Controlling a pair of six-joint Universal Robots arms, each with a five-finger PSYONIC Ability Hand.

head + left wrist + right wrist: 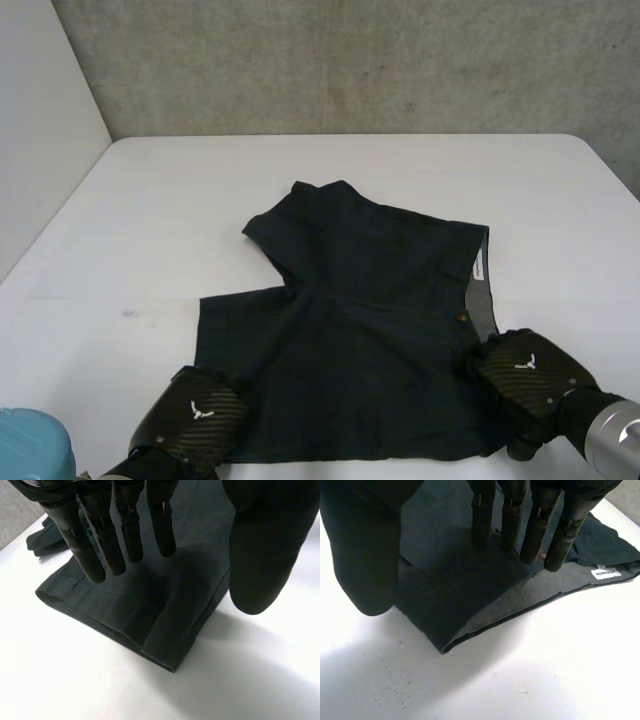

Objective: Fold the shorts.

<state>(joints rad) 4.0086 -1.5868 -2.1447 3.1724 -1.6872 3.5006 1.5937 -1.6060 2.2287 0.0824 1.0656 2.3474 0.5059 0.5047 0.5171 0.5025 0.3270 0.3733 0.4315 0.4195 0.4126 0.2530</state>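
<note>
Dark navy shorts (350, 330) lie spread on the white table (160, 200), one leg reaching toward the far side. Their waistband with a white label (478, 268) lies along the right. My left hand (195, 418) rests at the near left hem corner. In the left wrist view its fingers (90, 540) are straight over the hem (150, 615), thumb (265, 545) apart, holding nothing. My right hand (525, 375) is at the near right waistband corner. Its straight fingers (535, 530) touch the shorts (465, 595) near the label (605, 573), thumb (365, 555) spread aside.
A grey concrete wall (350, 60) stands behind the table's far edge, and a pale wall (40, 130) runs along the left. Bare tabletop surrounds the shorts on the far side and on both flanks.
</note>
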